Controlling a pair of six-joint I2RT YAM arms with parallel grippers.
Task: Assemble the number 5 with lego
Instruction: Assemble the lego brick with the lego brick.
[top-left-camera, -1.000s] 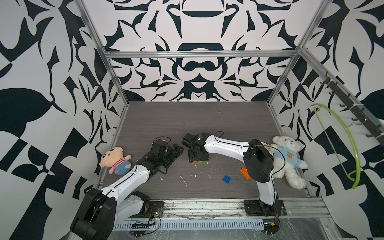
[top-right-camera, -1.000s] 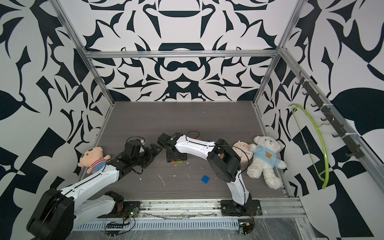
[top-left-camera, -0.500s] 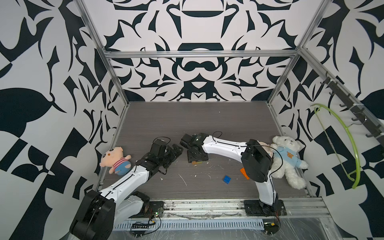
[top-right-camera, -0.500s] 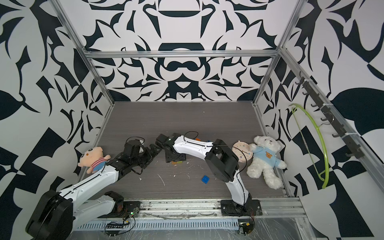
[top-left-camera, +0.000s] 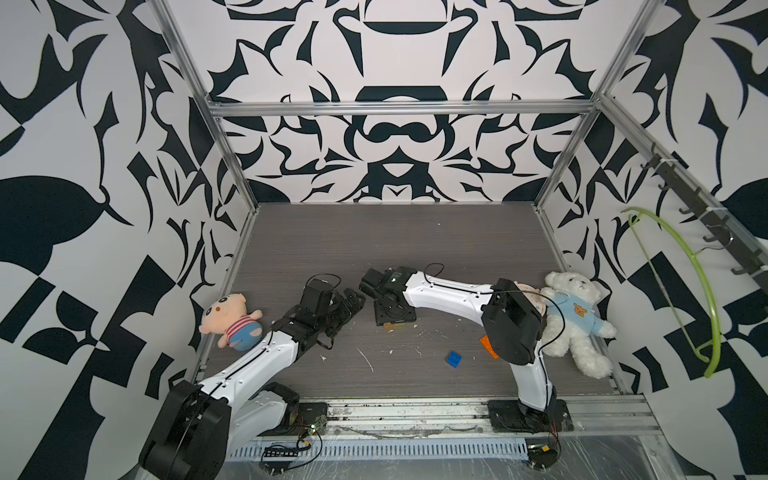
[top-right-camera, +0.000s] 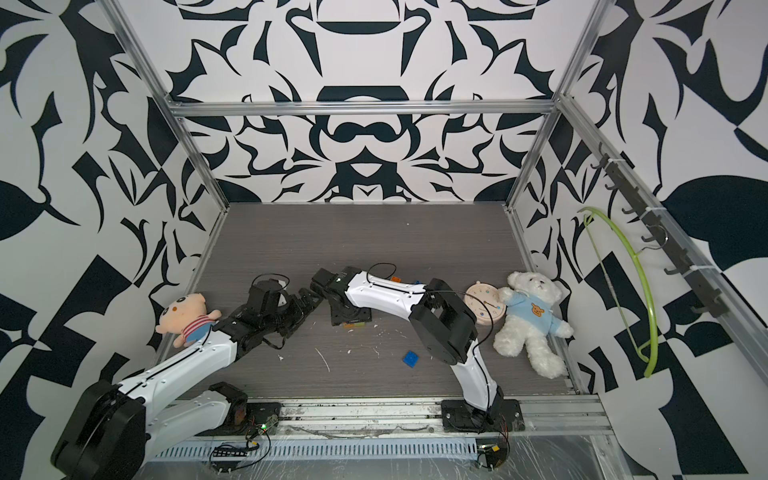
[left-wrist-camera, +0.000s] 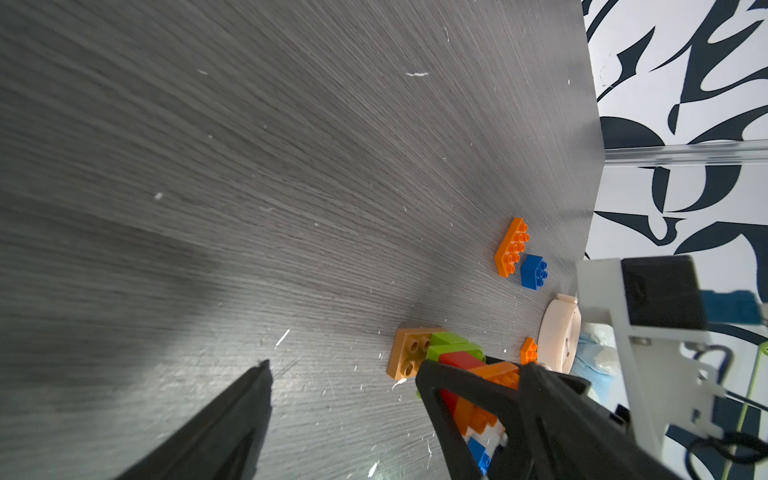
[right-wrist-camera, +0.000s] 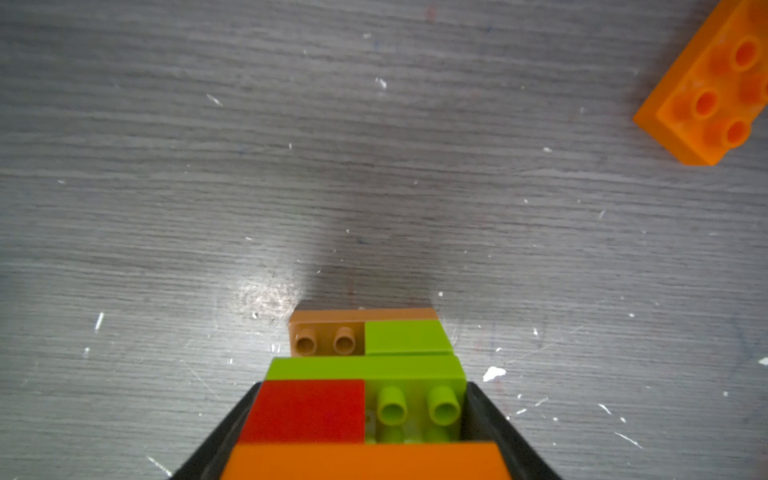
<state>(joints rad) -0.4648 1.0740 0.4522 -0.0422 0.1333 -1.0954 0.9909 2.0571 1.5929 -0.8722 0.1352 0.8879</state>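
The lego assembly, tan, lime green, red and orange bricks stacked together, lies on the dark table. My right gripper is shut on it, one jaw on each side. In both top views that gripper points down over the assembly, of which only a tan edge shows. My left gripper is open with only bare table between its fingers. It sits just left of the assembly. Loose bricks lie around: blue, orange, and an orange and blue pair.
A pig plush lies at the left wall. A white bear and a pink toy clock lie at the right wall. A green hanger hangs on the right wall. White specks dot the table.
My right arm has shifted slightly to the left, still gripping the assembly. The left arm has barely moved.
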